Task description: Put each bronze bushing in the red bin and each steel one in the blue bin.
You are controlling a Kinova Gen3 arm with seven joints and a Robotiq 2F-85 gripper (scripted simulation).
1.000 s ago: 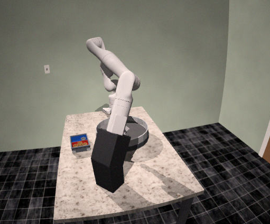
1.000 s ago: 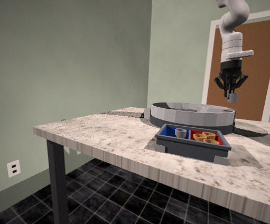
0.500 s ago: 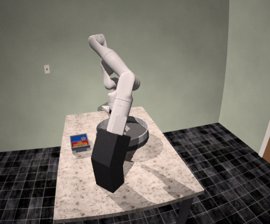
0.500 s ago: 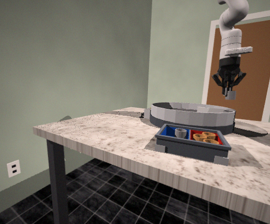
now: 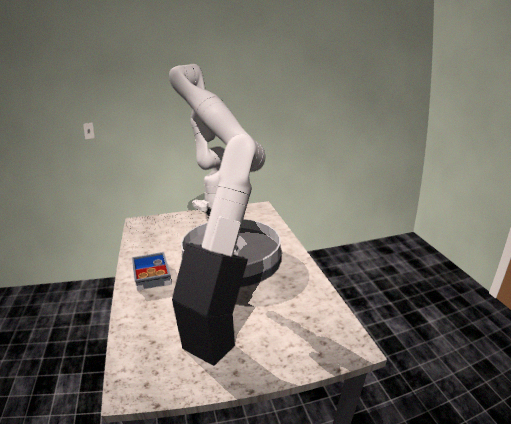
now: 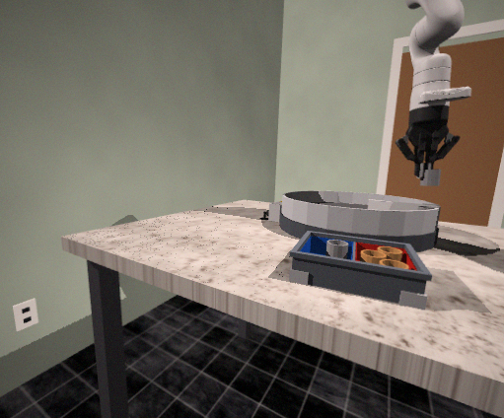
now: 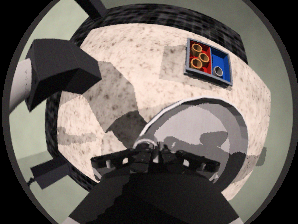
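Observation:
My gripper [image 6: 423, 173] [image 7: 156, 146] is shut on the wall of a grey steel bushing [image 6: 430, 177], held upright above the turntable's height. The walled turntable [image 5: 274, 248] [image 6: 358, 219] has a grey surface; the wrist view shows no bushing on its visible part, and the gripper hides some of it. One steel bushing [image 6: 337, 249] [image 7: 218, 71] stands in the blue bin [image 5: 144, 261] [image 6: 313, 245] [image 7: 223, 60]. Three bronze bushings stand in the red bin [image 7: 207, 68], close together.
The two bins share one dark grey tray [image 6: 358, 281] near the table's edge, beside the turntable. The black arm base [image 5: 203, 305] [image 7: 60, 67] stands on the speckled table [image 5: 143, 360]. A small bracket [image 6: 274, 212] sits at the turntable's side.

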